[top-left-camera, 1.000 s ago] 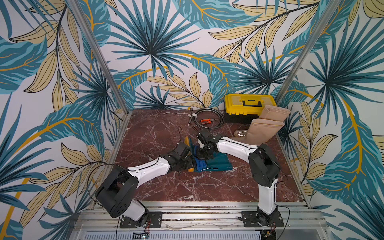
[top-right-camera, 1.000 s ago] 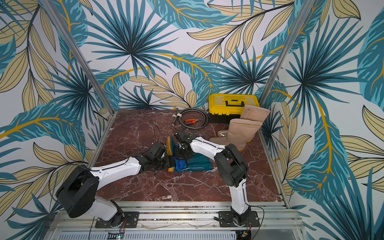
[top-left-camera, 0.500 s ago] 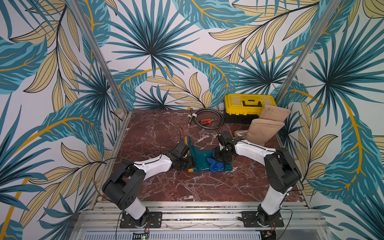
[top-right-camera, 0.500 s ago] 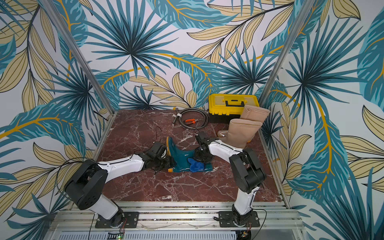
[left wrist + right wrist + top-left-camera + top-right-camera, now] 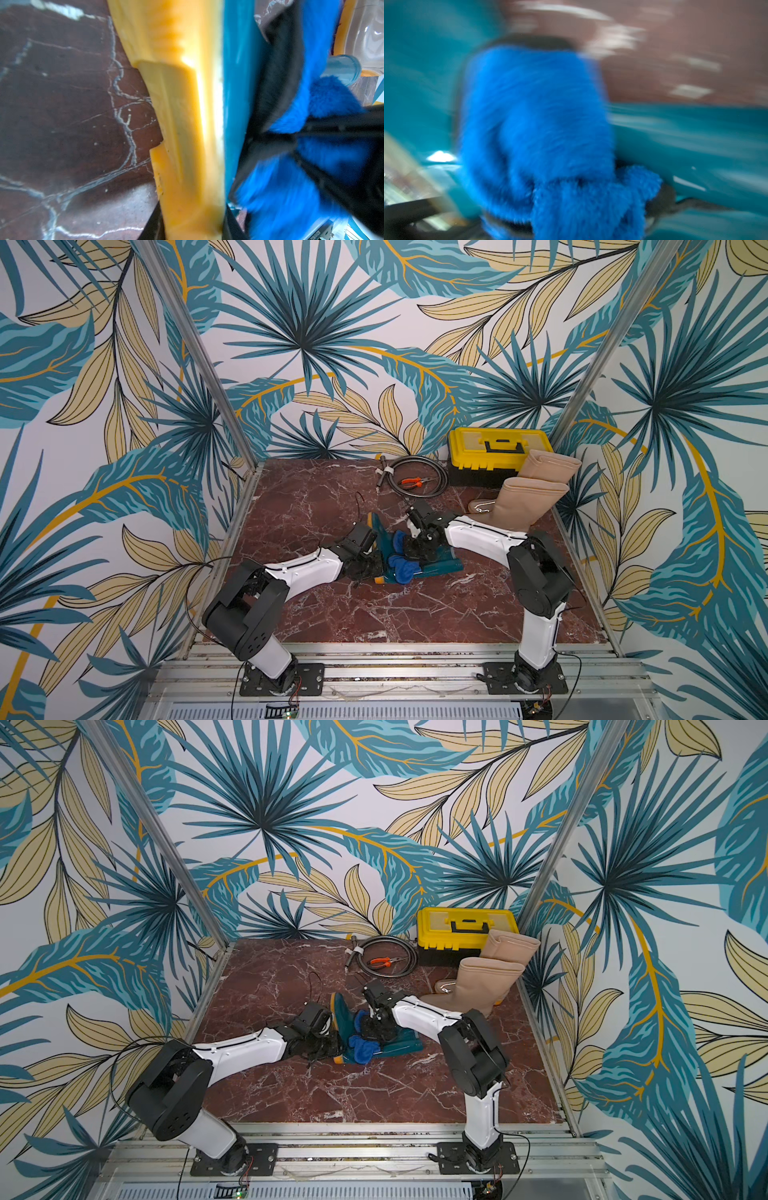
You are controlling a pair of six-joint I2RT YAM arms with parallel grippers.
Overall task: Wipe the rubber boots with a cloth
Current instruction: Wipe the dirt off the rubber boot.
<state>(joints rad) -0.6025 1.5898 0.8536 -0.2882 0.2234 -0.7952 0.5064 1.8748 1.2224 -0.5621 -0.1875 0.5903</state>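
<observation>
Since the right pincer (image 5: 419, 547) is closed on a bunch of the cloth (image 5: 403, 566) and presses it onto the teal boot (image 5: 444, 566), the step in hand reads as wiping that boot. The boot lies on its side mid-bench (image 5: 316, 506), shaft toward the right arm, foot toward the left arm. In both top views the cloth sits over the ankle, where foot meets shaft. The right wrist view is badly smeared; it shows blue pile (image 5: 537, 124) against glossy teal (image 5: 695, 135), which suggests a stroke under way. The left pincer (image 5: 368, 566) is low at the heel end. In its wrist view, dark fingers (image 5: 151, 225) flank the orange-yellow sole (image 5: 182, 124) and the teal upper, seemingly in contact on both sides. I take that as a clamp on the boot, though how firm it is cannot be read. The two tan boots (image 5: 528, 502) stand upright at the far right, well apart from the cloth; no wiping contact there now. Judgement: task is part-way, with one boot being worked on and two waiting. The next move calls for the left arm to brace the heel while the right drags the cloth along the shaft under light downward pressure. The glossy rubber will likely slide or roll if the brace slips.
</observation>
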